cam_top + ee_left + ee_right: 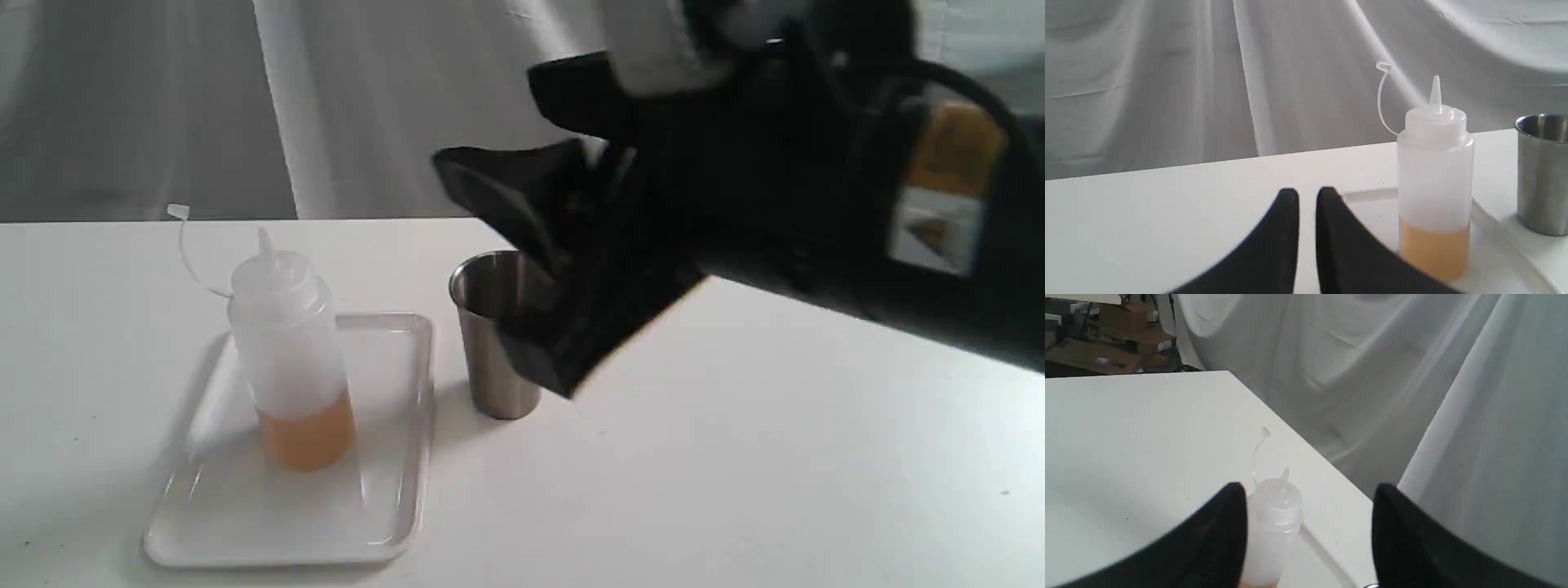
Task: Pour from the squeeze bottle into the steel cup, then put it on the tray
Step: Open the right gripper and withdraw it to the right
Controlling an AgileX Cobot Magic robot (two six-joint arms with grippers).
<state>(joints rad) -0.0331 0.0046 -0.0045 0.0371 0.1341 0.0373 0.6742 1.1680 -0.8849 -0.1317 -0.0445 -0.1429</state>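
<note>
Right end effector (1310, 488) spread, left end effector (1307, 194) nearly closed, over drape-backed white table (735, 490).

- no legible text, number, brand or sign in any of the three views.
- exterior view: yellow-orange patch (957, 149) on the dark housing of the right arm (816, 180). looks like a sticker. blurred, no characters resolvable.
- exterior view: pale rectangular patch (936, 233) just below it on the same housing, darker mark inside. label or reflection, cannot tell. unreadable.
- right wrist view: cardboard boxes (1122, 322) stacked in the background. small white sticker (1164, 345) on one box, second white sticker (1100, 360) on a lower box. print on both too small and soft to read.
</note>
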